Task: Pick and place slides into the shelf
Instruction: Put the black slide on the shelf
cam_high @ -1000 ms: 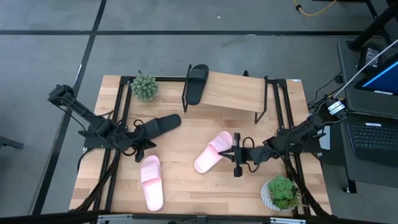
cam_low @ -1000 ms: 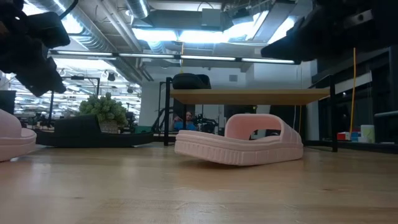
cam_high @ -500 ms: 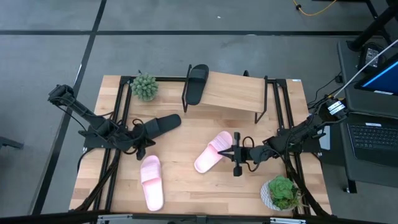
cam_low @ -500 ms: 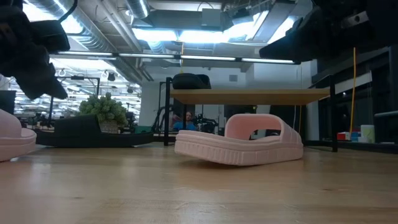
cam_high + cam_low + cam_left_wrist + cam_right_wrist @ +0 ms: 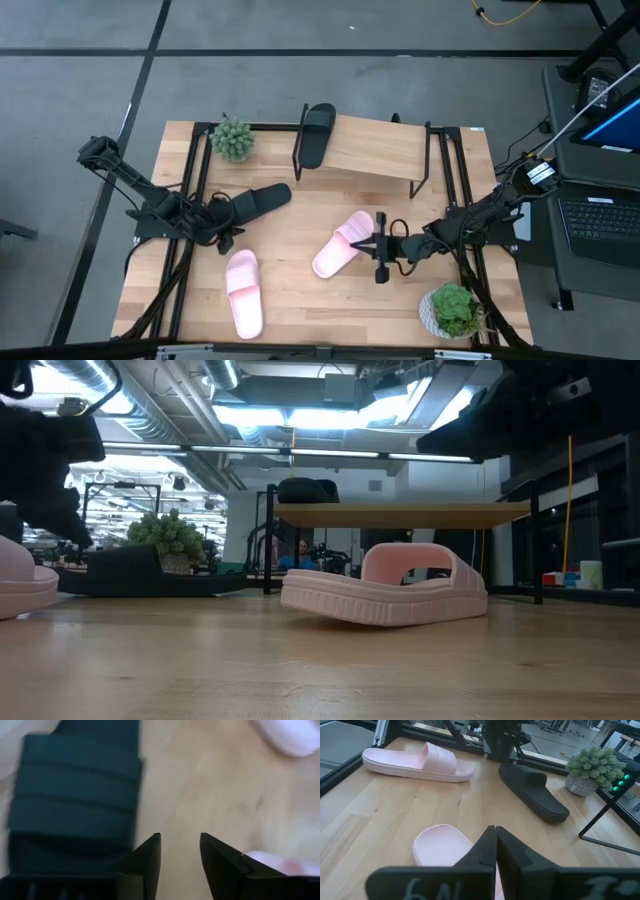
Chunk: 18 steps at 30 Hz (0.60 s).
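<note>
Reaching for the black slide (image 5: 255, 201) in front of the shelf (image 5: 372, 147), the left gripper (image 5: 222, 226) has its fingers parted and empty. The right gripper (image 5: 379, 248), fingers closed on nothing, waits beside a pink slide (image 5: 342, 244). Next, I think, the left must close on the black slide.

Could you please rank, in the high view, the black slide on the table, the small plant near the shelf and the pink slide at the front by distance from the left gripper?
From the left gripper:
1. Black slide, just ahead of it, toward the shelf.
2. Front pink slide, on the near side, toward the table's front edge.
3. Small plant, by the shelf's left end.
</note>
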Available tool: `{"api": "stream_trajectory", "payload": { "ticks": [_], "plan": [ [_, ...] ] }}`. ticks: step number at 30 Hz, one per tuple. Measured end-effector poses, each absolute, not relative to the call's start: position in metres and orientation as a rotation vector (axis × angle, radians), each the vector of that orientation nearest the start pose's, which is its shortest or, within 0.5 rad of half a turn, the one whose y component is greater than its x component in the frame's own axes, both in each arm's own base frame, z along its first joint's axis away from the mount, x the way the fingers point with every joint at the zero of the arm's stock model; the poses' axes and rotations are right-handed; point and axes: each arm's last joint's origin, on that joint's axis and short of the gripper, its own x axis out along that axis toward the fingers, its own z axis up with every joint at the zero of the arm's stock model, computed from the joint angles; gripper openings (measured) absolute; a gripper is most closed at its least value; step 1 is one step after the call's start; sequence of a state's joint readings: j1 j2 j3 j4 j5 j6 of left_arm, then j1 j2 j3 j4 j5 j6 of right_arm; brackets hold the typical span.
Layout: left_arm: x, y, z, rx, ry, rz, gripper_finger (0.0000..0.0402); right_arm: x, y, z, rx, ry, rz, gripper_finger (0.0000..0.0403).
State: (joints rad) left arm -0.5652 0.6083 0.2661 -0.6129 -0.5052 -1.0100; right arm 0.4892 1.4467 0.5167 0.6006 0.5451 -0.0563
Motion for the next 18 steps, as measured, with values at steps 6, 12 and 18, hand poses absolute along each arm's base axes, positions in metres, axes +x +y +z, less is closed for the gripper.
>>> {"api": "stream_trajectory", "payload": {
  "ticks": [6,12,18],
  "plan": [
    [0.093,-0.042,0.149,-0.460,0.781,0.422,0.0137,0.248,0.107,0.175,-0.215,0.291,-0.074,0.0007],
    [0.092,-0.039,0.147,-0.416,0.730,0.481,0.0137,0.250,0.103,0.175,-0.207,0.295,-0.050,0.0007],
    [0.090,-0.037,0.137,-0.439,0.725,0.519,0.0137,0.251,0.100,0.175,-0.207,0.297,-0.054,0.0007]
  ]
}}
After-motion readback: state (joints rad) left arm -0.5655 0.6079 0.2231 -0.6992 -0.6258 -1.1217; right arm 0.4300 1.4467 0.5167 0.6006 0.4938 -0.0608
